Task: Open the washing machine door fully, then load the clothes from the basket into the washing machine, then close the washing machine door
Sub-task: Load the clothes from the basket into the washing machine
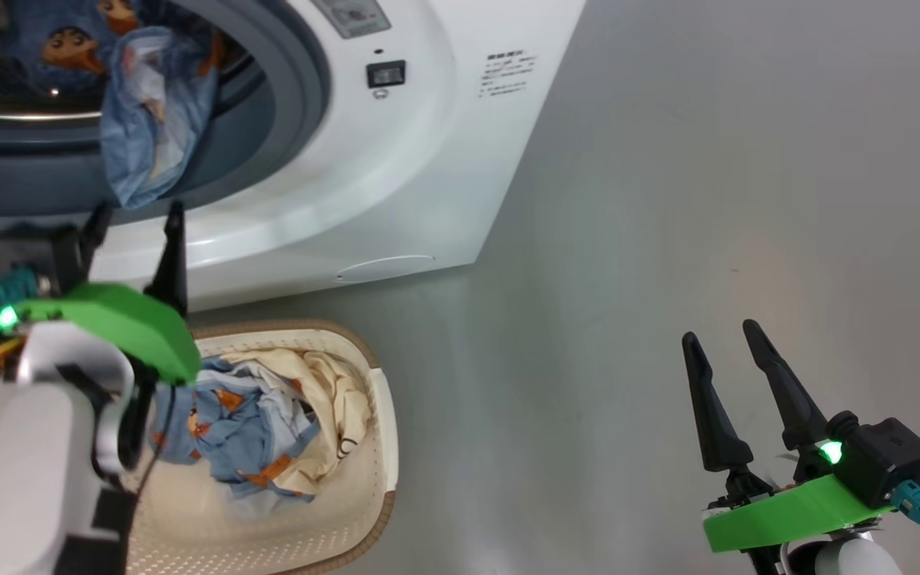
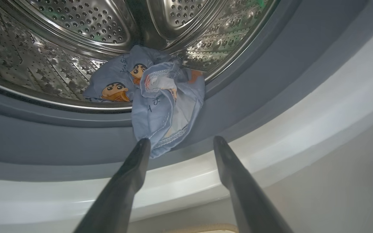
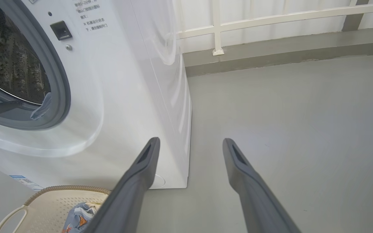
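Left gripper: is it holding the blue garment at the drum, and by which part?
Nothing is held. The left gripper is open, its fingers spread beside the hanging hem of the blue garment.

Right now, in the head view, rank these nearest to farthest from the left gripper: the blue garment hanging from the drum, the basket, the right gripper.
1. blue garment: hanging just ahead of the left gripper.
2. basket: beneath it, lower left.
3. right gripper: far lower right.
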Available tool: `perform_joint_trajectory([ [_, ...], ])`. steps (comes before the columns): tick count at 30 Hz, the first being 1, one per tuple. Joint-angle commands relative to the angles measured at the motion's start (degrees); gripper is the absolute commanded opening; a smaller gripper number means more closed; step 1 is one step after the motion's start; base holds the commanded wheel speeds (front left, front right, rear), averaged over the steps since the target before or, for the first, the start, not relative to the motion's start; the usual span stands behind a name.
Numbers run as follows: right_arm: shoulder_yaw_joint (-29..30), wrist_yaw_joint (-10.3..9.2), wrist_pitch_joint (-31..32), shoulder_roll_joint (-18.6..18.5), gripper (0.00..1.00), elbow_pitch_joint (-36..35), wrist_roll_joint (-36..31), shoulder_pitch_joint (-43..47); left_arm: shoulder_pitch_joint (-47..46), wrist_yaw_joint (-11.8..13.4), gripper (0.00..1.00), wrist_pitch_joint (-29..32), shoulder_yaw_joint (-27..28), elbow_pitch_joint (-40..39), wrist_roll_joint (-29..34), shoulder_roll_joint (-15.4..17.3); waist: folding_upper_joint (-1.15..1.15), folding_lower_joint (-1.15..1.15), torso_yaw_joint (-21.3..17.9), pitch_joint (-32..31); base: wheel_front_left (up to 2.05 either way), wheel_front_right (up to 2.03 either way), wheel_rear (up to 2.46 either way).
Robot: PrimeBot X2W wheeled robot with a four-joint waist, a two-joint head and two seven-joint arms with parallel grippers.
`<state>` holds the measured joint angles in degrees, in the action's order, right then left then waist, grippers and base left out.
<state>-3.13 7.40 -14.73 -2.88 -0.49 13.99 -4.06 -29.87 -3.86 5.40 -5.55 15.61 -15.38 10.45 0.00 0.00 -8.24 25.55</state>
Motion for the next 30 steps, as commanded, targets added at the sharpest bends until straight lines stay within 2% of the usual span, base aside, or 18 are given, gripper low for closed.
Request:
perform_joint_trajectory([
  [1, -1.53, 0.09, -0.27, -0.01, 1.0, -1.07, 0.61, -0.45, -2.98, 0.3, 1.0, 0.59, 1.76, 0.07, 0.0, 2.51, 0.0, 0.0, -0.76, 0.7, 0.0, 0.0, 0.0],
  [6, -1.72, 0.09, -0.27, 0.0, 1.0, -1.07, 0.92, -0.43, -8.39, 0.7, 1.0, 1.7, 1.55, 4.9, 0.06, 2.73, 0.0, 0.0, -1.31, 1.34, 0.0, 0.0, 0.0],
  [15, -1.59, 0.09, -0.27, 0.0, 1.0, -1.18, 0.47, -0.72, -13.61, -0.03, 1.0, 1.69, 0.01, 12.01, -0.15, 2.19, 0.0, 0.0, -1.28, 2.15, 0.0, 0.0, 0.0],
  [30, -1.78, 0.09, -0.27, 0.0, 1.0, -1.06, -0.18, -1.28, -18.82, -1.25, 1.0, 1.11, -2.3, 18.44, -1.06, 1.49, 0.0, 0.0, -1.11, 3.05, 0.0, 0.0, 0.0],
])
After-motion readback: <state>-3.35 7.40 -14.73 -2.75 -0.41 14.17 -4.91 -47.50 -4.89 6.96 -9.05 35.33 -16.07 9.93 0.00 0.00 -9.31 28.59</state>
